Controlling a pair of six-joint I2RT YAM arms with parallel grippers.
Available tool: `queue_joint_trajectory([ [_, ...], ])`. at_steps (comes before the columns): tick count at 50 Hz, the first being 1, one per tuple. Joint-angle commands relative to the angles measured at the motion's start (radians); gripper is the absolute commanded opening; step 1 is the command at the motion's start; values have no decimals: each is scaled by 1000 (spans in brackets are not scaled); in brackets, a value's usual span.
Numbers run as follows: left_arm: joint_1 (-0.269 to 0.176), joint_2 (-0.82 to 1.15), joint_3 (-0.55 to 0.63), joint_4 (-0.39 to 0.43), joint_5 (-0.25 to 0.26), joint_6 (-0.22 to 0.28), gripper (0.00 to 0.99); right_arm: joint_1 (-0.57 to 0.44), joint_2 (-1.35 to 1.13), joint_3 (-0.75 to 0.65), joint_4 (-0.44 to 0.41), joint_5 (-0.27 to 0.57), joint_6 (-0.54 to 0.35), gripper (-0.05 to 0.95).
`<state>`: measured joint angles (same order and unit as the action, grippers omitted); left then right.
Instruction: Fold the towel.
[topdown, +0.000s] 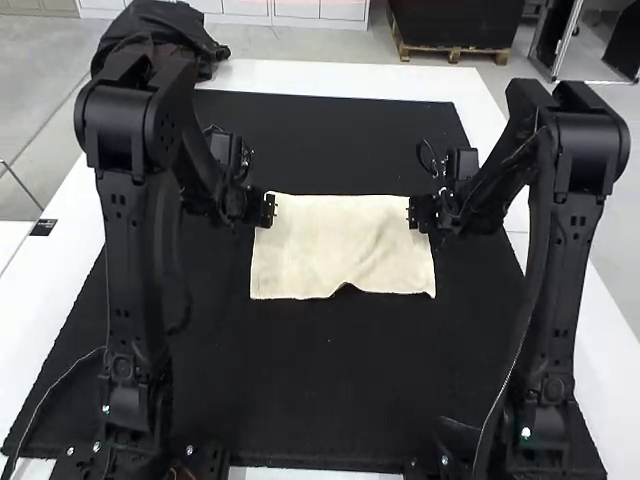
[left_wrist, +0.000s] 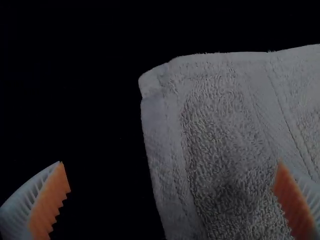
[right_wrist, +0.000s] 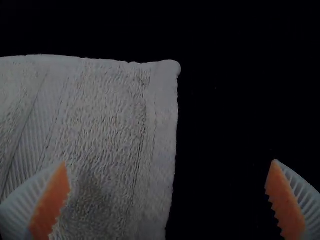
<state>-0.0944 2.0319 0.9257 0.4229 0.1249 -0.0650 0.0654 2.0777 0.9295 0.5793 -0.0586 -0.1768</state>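
- Towel (topdown: 335, 245) lies spread between side edges of the black mat (topdown: 330, 400).
- My left tool (topdown: 271, 210), released, at the towel's far left corner.
- My right tool (topdown: 411, 213), released, far right corner.

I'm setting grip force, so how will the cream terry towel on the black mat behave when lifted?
The cream terry towel will probably droop floppily, given its rippled near edge. Its looped pile suggests decent grip, little slipping. It looks soft, so a firm pinch seems unlikely to harm it.
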Motion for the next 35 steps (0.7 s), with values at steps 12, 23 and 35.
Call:
queue_joint_trajectory([
  [12, -14, 28, 33, 8, 9, 1, 957, 8, 18, 23, 5, 8, -30, 905],
  [23, -14, 42, 38, 7, 9, 1, 956, 14, 19, 22, 5, 9, -50, 907],
  [35, -14, 65, 38, 8, 5, 4, 956, 19, 38, 20, 2, 5, -58, 908],
])
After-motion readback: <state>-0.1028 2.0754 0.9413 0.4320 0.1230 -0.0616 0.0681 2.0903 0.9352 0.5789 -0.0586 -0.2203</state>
